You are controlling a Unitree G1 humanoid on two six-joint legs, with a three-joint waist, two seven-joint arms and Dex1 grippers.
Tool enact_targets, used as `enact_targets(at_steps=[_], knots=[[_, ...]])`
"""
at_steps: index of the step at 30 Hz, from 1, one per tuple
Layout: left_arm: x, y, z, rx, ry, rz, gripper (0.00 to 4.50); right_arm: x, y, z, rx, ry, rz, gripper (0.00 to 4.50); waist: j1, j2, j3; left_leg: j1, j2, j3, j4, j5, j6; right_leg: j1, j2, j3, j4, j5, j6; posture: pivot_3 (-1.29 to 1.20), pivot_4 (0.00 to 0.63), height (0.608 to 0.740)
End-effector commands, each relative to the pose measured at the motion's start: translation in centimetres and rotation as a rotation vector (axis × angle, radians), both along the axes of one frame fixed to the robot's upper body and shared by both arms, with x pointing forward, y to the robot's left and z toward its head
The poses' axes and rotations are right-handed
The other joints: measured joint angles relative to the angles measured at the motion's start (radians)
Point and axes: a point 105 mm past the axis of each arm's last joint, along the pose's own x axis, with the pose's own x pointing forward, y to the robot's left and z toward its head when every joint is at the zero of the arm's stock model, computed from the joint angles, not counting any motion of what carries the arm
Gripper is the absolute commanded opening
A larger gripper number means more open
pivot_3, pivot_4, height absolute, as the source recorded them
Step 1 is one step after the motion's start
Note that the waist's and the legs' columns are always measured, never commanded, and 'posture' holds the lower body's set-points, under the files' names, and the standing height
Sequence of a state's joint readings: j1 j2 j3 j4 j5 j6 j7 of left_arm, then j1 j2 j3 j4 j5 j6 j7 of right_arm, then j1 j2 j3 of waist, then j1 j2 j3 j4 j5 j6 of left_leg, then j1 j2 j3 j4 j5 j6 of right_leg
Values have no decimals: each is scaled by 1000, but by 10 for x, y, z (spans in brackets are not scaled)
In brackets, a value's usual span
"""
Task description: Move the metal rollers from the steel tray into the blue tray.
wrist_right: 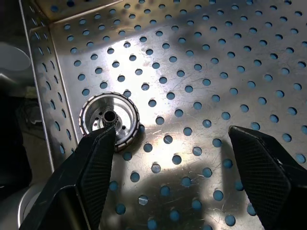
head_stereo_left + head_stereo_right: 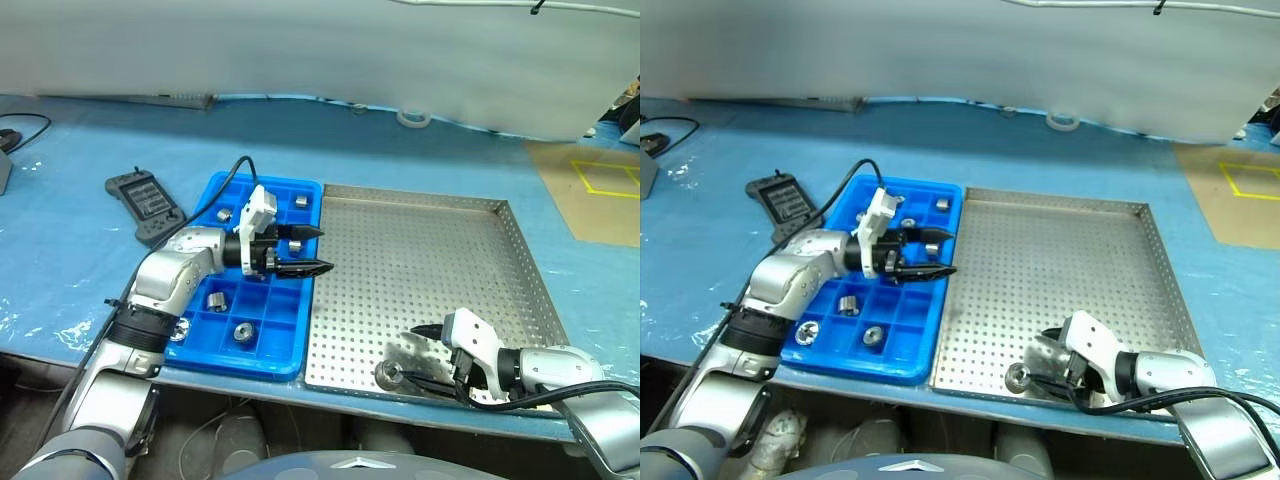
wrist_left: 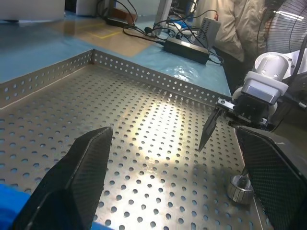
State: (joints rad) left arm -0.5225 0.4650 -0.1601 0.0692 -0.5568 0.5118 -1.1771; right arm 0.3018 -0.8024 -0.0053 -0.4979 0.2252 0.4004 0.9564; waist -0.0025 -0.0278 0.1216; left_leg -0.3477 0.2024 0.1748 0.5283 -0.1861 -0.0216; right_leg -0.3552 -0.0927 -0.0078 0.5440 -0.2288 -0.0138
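One roller (image 1: 109,120) left near the steel tray's (image 2: 420,215) near edge. Right claw (image 1: 168,158) open, empty, beside it: centre over roller, then close. Left claw (image 2: 300,250) open, empty, over the blue tray's (image 2: 300,345) edge.

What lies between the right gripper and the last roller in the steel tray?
Nothing: in the right wrist view, the roller sits right at the tip of one finger of the open right gripper.

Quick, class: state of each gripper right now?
Left gripper: open, empty, over the blue tray.
Right gripper: open, empty, beside a metal roller in the steel tray.
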Motion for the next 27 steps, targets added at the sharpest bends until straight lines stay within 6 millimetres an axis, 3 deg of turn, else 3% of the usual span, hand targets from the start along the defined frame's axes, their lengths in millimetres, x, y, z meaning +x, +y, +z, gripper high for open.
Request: enact_targets(at_steps=[1,7,14,20,27], knots=[[-6,5,7,-9,-42,1,4341,2,4,4,22,-19,17,3916,0,0,0,0,0,0,0,0,0,0,0,0,0,0,0,-229,150,740],[-9,12,-4,-2,-25,31,4341,-1,9,-5,26,1,32,3916,2,1,0,-1,0,1,-1,-2,2,0,0,-1,-3,0,0,-210,150,740],[-11,19,-14,4,-5,50,4341,-1,19,1,35,2,47,3916,3,3,0,-1,0,1,-1,-2,2,0,0,0,-4,0,0,-201,150,740],[-19,14,-6,-2,-6,56,4341,4,28,2,45,-2,60,3916,6,3,0,-1,1,2,-1,-2,2,0,0,0,-4,0,0,-180,150,740],[-21,13,-10,-3,7,79,4341,31,23,-3,25,-118,1,3916,17,4,0,0,0,2,-1,-2,2,0,0,1,-4,0,0,-166,150,740]])
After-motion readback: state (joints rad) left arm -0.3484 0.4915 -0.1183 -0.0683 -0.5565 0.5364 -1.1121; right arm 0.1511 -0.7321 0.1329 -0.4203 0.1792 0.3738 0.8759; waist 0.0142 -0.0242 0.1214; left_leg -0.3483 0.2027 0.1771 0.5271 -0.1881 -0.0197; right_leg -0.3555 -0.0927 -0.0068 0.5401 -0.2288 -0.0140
